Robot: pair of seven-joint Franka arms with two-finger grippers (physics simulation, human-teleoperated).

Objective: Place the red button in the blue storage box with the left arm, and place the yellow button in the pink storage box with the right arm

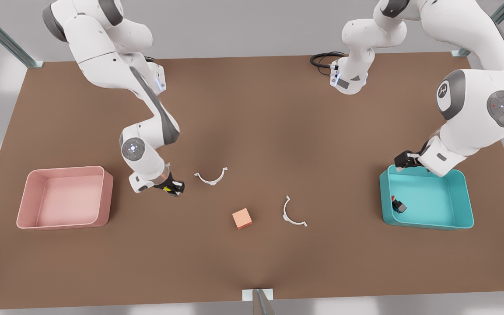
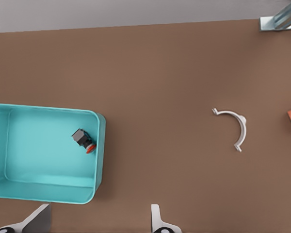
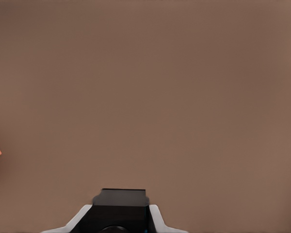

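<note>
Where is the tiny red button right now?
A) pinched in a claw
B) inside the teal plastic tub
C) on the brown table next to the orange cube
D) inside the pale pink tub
B: the tiny red push button lies on its side inside the teal plastic tub, near one wall.

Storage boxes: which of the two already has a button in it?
The blue storage box, on the front view's right: the red button lies inside. The pink storage box on the left holds nothing.
</note>
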